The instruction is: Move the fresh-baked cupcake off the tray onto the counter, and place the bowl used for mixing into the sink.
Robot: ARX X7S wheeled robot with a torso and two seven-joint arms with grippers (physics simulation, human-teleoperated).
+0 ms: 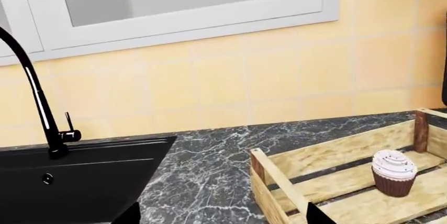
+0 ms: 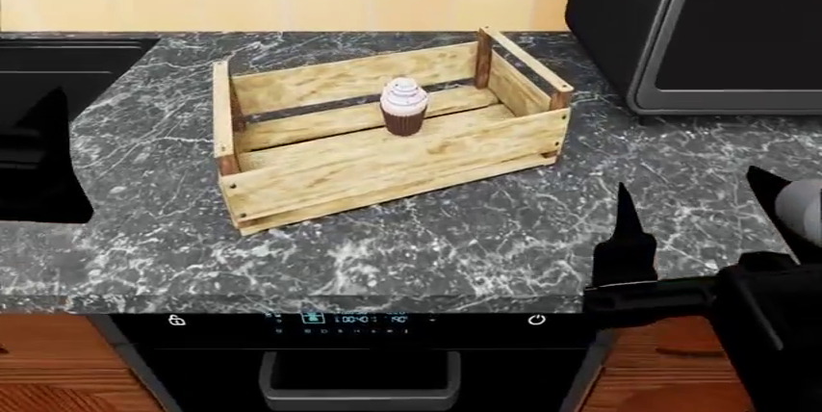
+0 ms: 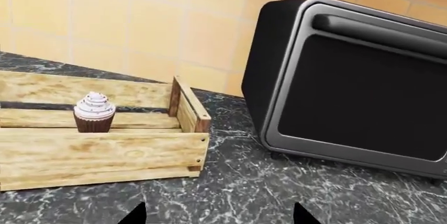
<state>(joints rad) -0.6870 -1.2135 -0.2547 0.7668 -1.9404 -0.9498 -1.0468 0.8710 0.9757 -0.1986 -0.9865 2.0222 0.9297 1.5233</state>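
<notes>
Cupcake, small, dark brown base with whitish swirled top (image 2: 403,107), stands inside the pale slatted wooden tray (image 2: 385,176), near the tray's middle, untouched. We're at step one: reach not yet started. Right gripper (image 2: 700,215) hovers over the dark grey veined marble counter (image 2: 385,248), off the tray's right front corner, jaws spread, empty. Left gripper (image 1: 223,216) shows only spread fingertips, nothing between them. Matte black rectangular sink (image 1: 70,177) lies left of the tray; no bowl visible in any view. Cupcake sits upright, long axis vertical, frosting tip up. Next, we'd judge: come over the tray's low wall, pinch the base, lift clear.
</notes>
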